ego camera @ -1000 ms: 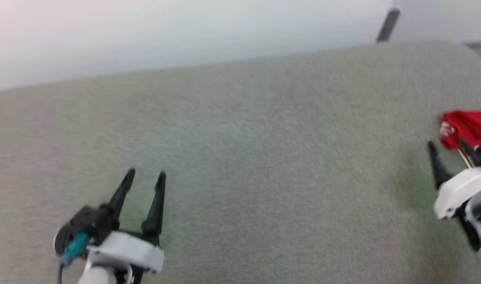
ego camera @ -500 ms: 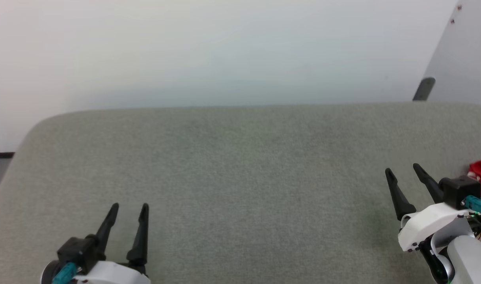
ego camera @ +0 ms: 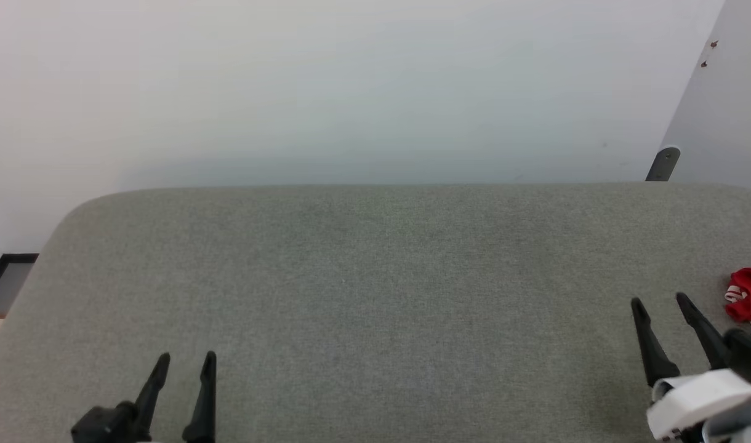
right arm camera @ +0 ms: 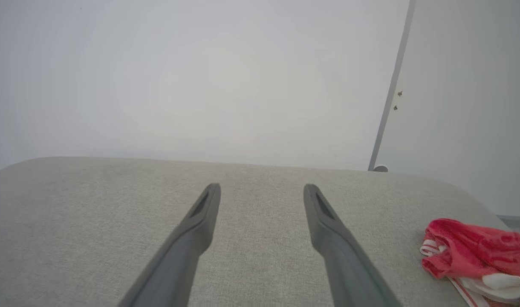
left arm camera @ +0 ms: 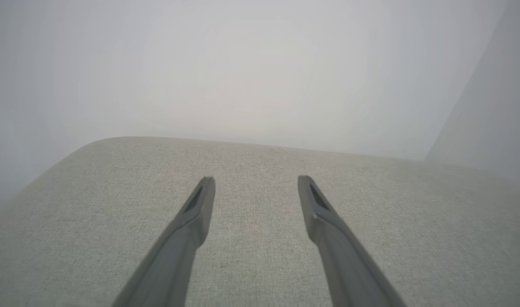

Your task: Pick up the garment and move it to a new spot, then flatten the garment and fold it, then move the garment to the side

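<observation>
While both arms hang over the grey fabric pad, you have nothing in either one.

L gripper: lower left of head view, dark fingers pointing away from the robot, jaws apart, bare fabric between them. The left wrist view agrees: L gripper w/ a wide gap and pad weave showing through it. The tips don't touch the pad.

R gripper: lower right of head view, fingers leaning slightly left, jaws likewise spread, empty. The right wrist view shows R gripper w/ the same wide gap over plain fabric.

Garment: bright red, bunched, lying on the pad at the far right edge of head view, partly cut off by the frame. It sits right of and a bit beyond the R fingertips, near but apart. In the right wrist view, garment is a crumpled heap at lower right: red on top, white-striped edge at its left, white lining underneath, clear of the fingers. Not flattened, not folded.

Bkgd: pale wall behind the pad. Pale side panel at right w/ two small screws. Dark grey bracket by the pad's far right corner.
</observation>
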You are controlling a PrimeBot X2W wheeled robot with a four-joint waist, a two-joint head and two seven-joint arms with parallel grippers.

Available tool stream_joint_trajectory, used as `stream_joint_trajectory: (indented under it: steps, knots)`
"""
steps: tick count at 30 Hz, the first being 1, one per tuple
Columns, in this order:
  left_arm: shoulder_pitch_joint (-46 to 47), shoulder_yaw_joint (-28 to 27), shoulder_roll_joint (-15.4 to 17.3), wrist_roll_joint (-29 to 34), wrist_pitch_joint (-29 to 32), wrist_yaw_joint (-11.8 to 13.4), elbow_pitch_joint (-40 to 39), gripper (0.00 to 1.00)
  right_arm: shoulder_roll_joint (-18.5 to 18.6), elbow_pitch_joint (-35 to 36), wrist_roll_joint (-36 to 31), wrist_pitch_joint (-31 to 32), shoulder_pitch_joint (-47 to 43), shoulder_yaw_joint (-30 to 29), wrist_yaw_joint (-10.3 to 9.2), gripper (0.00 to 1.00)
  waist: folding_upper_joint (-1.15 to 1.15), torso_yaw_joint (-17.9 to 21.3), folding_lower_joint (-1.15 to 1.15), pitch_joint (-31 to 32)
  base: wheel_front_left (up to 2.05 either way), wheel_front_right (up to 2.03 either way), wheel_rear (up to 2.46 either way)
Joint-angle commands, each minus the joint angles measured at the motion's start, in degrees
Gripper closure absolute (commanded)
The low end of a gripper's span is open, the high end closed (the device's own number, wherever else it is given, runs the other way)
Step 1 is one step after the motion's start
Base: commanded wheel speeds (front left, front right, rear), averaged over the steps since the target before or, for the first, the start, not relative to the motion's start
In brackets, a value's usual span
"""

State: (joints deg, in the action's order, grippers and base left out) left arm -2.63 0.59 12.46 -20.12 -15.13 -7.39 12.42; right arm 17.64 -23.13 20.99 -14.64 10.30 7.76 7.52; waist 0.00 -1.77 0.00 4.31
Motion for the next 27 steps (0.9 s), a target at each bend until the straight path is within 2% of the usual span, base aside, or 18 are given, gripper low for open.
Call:
stream_joint_trajectory:
  steps: [1, 16, 27]
  knots:
    - [-1.3, -0.3, 0.1, -0.1, 0.0, -0.1, -0.6, 0.0, -0.3, 1.8, -0.6, 0.5, -1.9, -1.2, -0.07, 0.0, 0.0, 0.0, 0.0, 0.1, 0.0, 0.0, 0.0]
    - [-7.9, -1.1, -0.6, 1.0, 0.0, -0.1, -6.1, 0.0, -4.7, 19.1, -3.4, 6.9, -14.9, -10.3, -0.07, 0.0, 0.0, -0.2, 0.0, 0.8, 0.0, 0.0, 0.0]
    - [-7.7, -1.6, -1.3, 2.1, 0.0, -0.1, -7.0, 0.0, -6.5, 23.7, -3.8, 9.5, -17.3, -12.3, -0.07, 0.0, 0.0, 0.1, 0.0, 0.7, 0.0, 0.0, 0.0]
